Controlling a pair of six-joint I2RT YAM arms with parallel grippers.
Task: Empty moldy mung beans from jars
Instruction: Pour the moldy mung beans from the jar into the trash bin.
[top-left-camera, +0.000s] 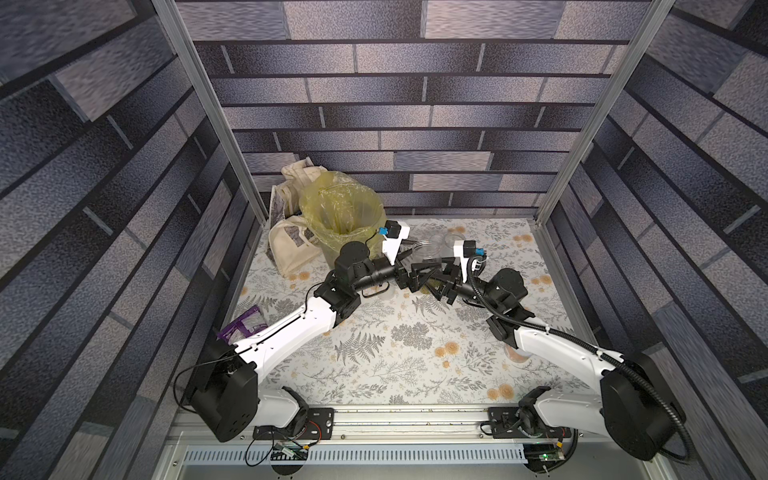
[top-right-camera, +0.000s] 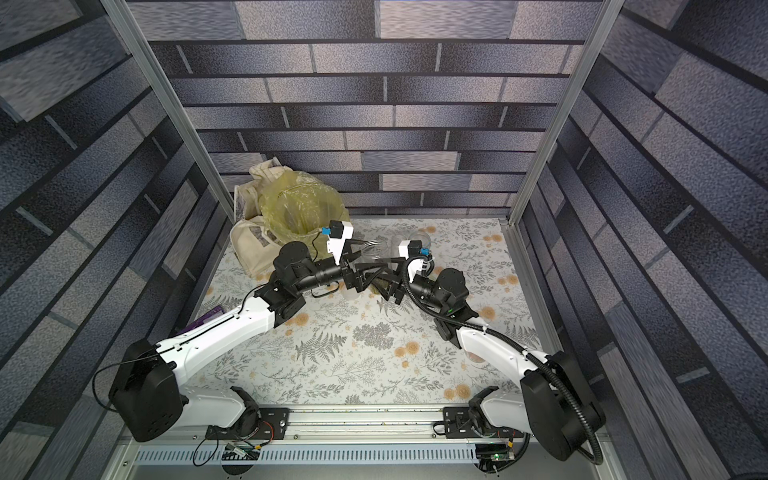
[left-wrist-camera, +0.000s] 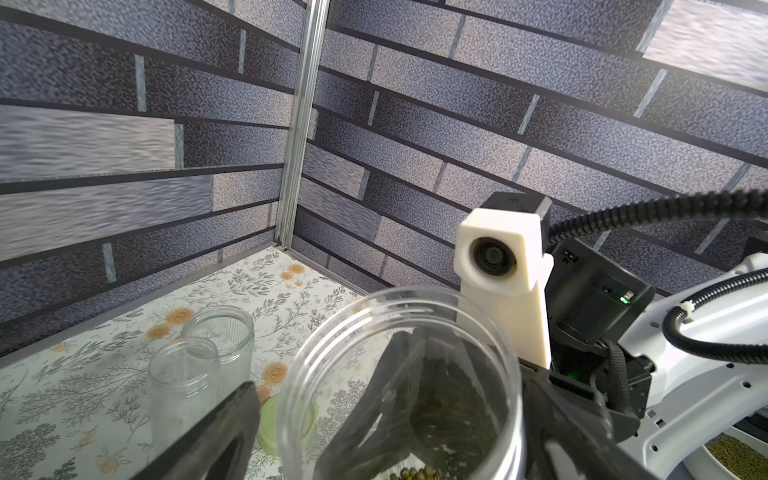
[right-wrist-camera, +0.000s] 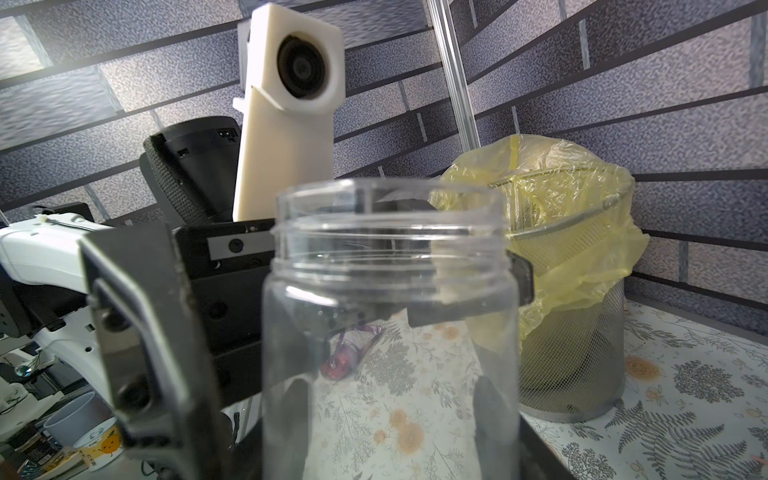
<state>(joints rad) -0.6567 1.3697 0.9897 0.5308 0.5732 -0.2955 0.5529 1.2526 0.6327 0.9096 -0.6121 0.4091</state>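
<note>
The right gripper (right-wrist-camera: 353, 415) squeezes the open jar (right-wrist-camera: 390, 266), mung beans (left-wrist-camera: 449, 415) at its bottom. The left gripper (left-wrist-camera: 395, 424) is wide open around the jar, holding nothing. If it bumps the jar, beans may spill before the bin (right-wrist-camera: 573, 365).

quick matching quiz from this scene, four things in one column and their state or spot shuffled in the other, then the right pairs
Things:
1. wide jar
2. green lid
3. mesh bin
4. ribbed jar

States:
A. lined with a yellow bag
B. empty, lidless, upright
C. mung beans at the bottom
D. lying flat on the tablecloth

Pairs: 1-C, 2-D, 3-A, 4-B
</note>
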